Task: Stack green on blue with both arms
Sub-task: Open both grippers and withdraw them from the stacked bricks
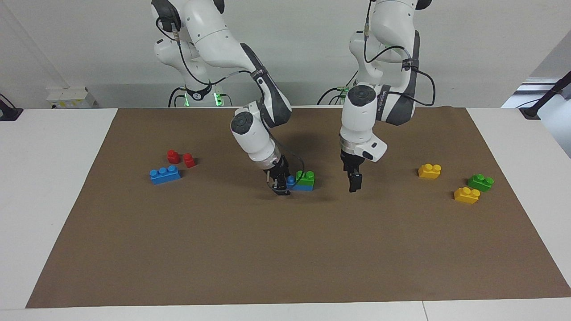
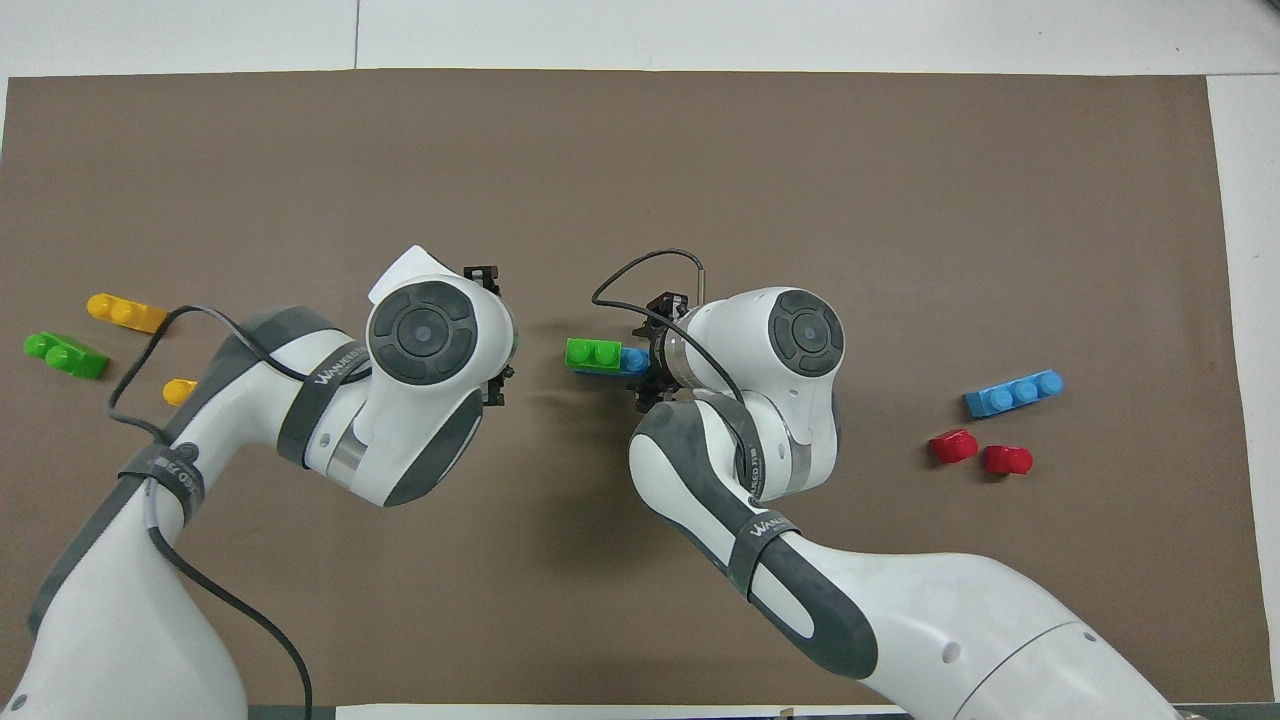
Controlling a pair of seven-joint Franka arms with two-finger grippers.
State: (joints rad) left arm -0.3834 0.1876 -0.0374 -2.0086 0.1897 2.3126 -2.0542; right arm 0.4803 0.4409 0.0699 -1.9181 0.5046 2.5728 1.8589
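Observation:
A green two-stud brick (image 1: 306, 177) (image 2: 593, 353) sits on a blue brick (image 1: 300, 187) (image 2: 633, 360) at the middle of the brown mat (image 1: 285, 249). One blue stud shows beside the green. My right gripper (image 1: 281, 185) is down at the mat, close against the blue brick's end toward the right arm's side; I cannot tell whether it grips. My left gripper (image 1: 354, 183) hangs open and empty about a hand's width above the mat, well apart from the stack toward the left arm's side.
A second blue brick (image 1: 165, 174) and two small red pieces (image 1: 180, 158) lie toward the right arm's end. Two yellow bricks (image 1: 429, 170) (image 1: 466, 195) and another green brick (image 1: 480, 182) lie toward the left arm's end.

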